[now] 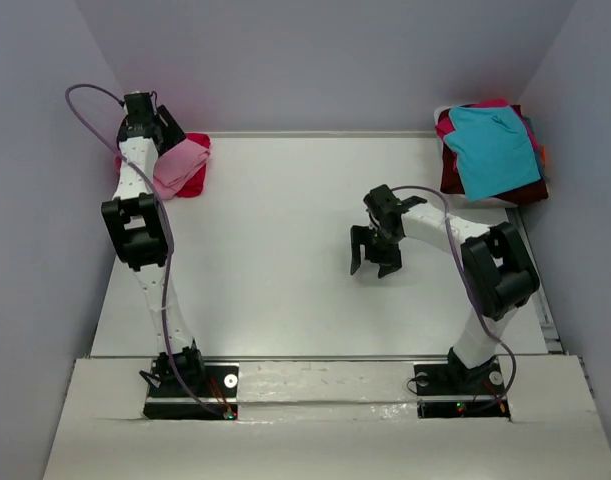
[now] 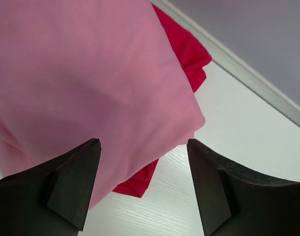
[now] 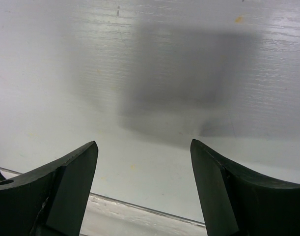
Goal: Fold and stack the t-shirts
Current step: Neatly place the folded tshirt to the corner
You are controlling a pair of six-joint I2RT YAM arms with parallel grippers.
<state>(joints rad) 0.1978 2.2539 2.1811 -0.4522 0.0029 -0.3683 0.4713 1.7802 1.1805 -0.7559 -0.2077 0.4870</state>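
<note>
Two heaps of cloth are sitting at opposite far corners of the tabletop (image 1: 285, 220), and the next move is turning on which arm is closer to which.

At the far left, the light pink tee (image 1: 180, 162) is lying folded on top of the crimson red tee (image 1: 195, 183), whose edges are peeking out beyond it toward the wall and toward the near side. The left claw (image 1: 168, 130) is hanging directly over this stack with its jaws spread wide and nothing between them. In its wrist view the pink cloth is filling the space ahead of the fingertips (image 2: 71, 162), but whether they are touching it I cannot tell.

At the far right, the teal tee (image 1: 495, 150) is lying unfolded on top of the maroon tee (image 1: 455, 178), its length running roughly from the back wall toward the near edge, slanting a little rightward.

The right claw (image 1: 375, 262) is hovering over bare tabletop near the middle, jaws likewise released and empty. That pile is lying beyond it and off to its right, well apart from it.

Judging from this, the pink tee is looking finished, and the right arm is standing far nearer the unfolded pile, so the next reach is probably falling to it, travelling away and to the right.
</note>
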